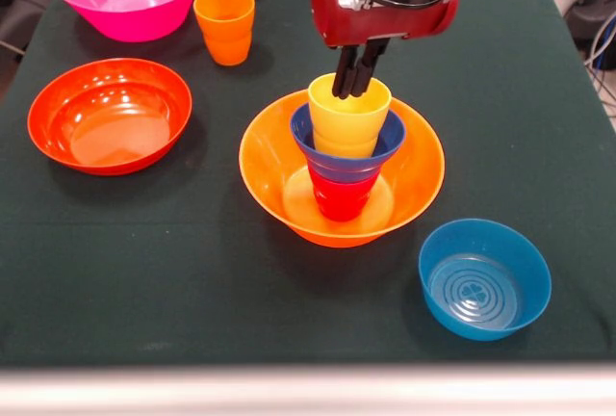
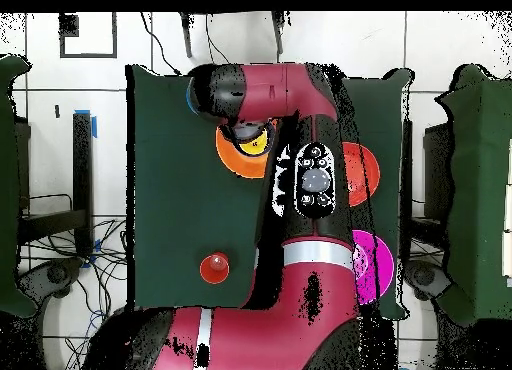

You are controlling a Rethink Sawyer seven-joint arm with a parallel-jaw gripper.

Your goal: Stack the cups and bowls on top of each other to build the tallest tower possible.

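Jaws nearly together, just above the yellow cup (image 1: 348, 113) atop the tower (image 1: 343, 170).

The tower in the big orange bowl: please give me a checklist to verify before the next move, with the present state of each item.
1. Yellow cup sits upright in small dark blue bowl: ok.
2. Dark blue bowl rests level on red cup: ok, slight tilt cannot be excluded.
3. Red cup stands in big yellow-orange bowl: ok.
4. Tool free of yellow cup: ok, tips above its mouth.
5. Tool open or shut: shut.
6. Orange cup unobstructed: ok.
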